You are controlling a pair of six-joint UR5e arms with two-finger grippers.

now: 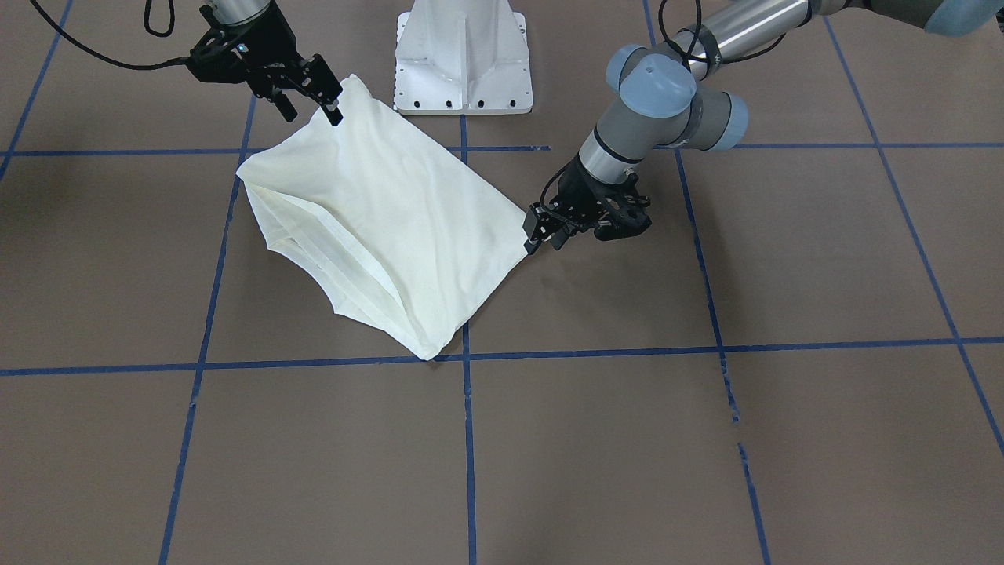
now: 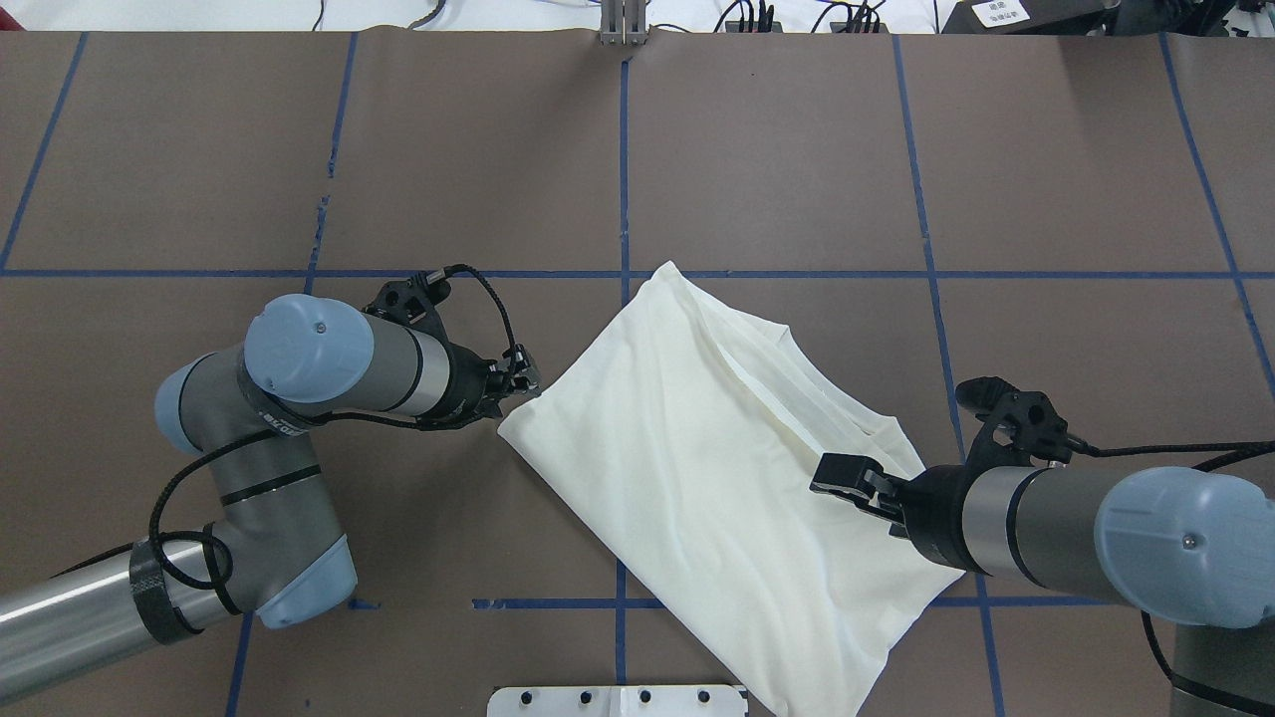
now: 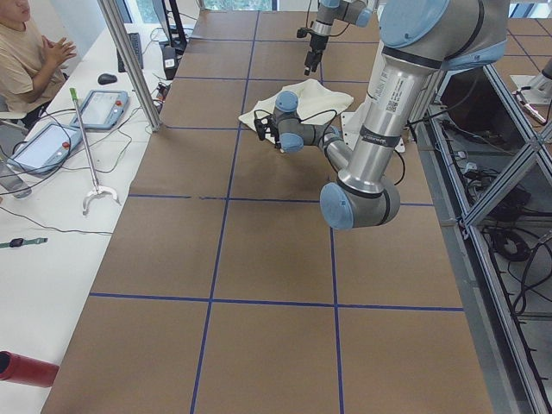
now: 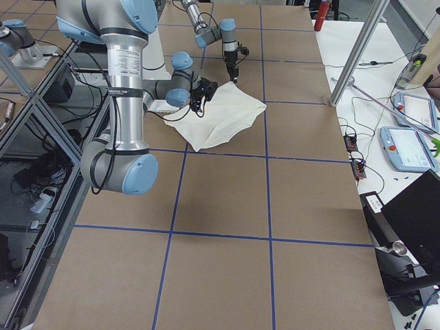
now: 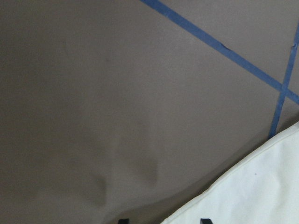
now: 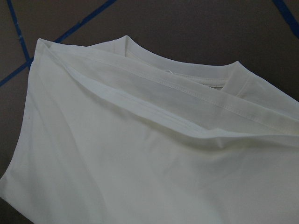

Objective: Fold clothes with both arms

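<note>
The cream shirt (image 1: 392,220) lies folded into a slanted rectangle on the brown table, plain side up; the print is hidden. It also shows in the overhead view (image 2: 687,448). My left gripper (image 1: 547,238) sits low at the shirt's corner, jaws apart. The left wrist view shows that hem (image 5: 261,196) between the fingertips. My right gripper (image 1: 314,106) hovers over the shirt's opposite end near the pedestal and looks open. The right wrist view shows the collar and folded layers (image 6: 140,154) close below, with no fingers in frame.
The white pedestal base (image 1: 463,63) stands just behind the shirt. Blue tape lines (image 2: 623,179) grid the table. A side table with tablets (image 3: 103,108), a metal pole (image 3: 129,65) and a seated person (image 3: 30,60) lie beyond the far edge.
</note>
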